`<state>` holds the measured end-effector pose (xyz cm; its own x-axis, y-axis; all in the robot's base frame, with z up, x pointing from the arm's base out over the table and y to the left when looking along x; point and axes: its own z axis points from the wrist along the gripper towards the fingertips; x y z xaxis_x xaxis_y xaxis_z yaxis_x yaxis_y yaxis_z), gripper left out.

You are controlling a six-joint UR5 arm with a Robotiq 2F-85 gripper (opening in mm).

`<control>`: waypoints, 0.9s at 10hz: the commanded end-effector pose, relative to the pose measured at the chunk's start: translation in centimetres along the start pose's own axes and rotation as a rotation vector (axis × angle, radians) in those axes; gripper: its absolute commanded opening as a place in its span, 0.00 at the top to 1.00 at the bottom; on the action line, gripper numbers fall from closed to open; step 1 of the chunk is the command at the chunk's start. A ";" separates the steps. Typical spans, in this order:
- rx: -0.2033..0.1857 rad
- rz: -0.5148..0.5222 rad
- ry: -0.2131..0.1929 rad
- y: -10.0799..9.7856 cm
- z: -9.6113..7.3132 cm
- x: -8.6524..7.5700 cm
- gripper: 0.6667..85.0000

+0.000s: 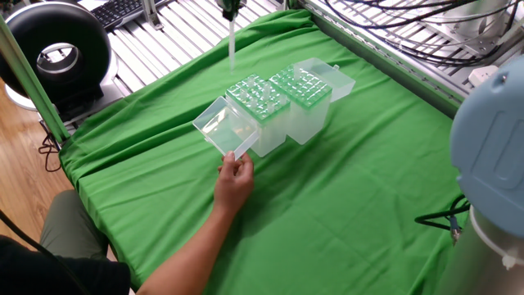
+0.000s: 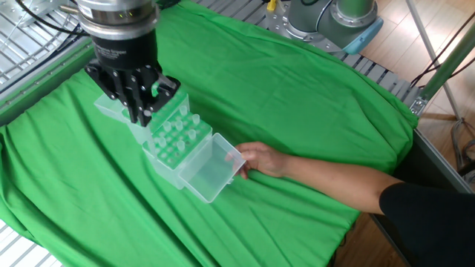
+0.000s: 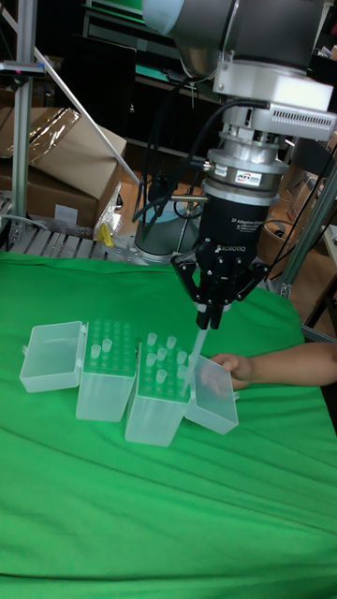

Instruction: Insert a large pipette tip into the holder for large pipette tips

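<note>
The holder for large pipette tips (image 1: 270,135) is the translucent box nearer the person. It has a greenish grid top with several tips standing in it. A person's hand (image 1: 236,180) holds its clear lid (image 1: 221,129) open. My gripper (image 3: 210,320) is shut on a long clear large pipette tip (image 3: 196,354) that hangs straight down. In the tall fixed view the tip's point hangs just above the holder (image 3: 157,412), near its lid side. In the other fixed view my gripper (image 2: 141,119) covers part of the boxes and the tip shows faintly below the fingers.
A second translucent grid-topped box (image 1: 309,119) stands against the holder, its lid (image 1: 332,75) open on the far side. A green cloth (image 1: 344,205) covers the table. The person's arm (image 2: 349,182) reaches in from the table's edge. Metal racks and cables line the edges.
</note>
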<state>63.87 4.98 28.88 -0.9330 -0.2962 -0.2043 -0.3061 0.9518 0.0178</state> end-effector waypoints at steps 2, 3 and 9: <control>-0.006 0.021 0.005 1.1 0.8 0.1 0.84; -0.002 0.017 0.014 1.0 0.9 0.4 0.84; 0.016 0.023 0.047 0.9 1.1 1.5 0.85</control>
<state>62.69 5.32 27.54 -0.9456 -0.2817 -0.1627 -0.2856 0.9583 0.0009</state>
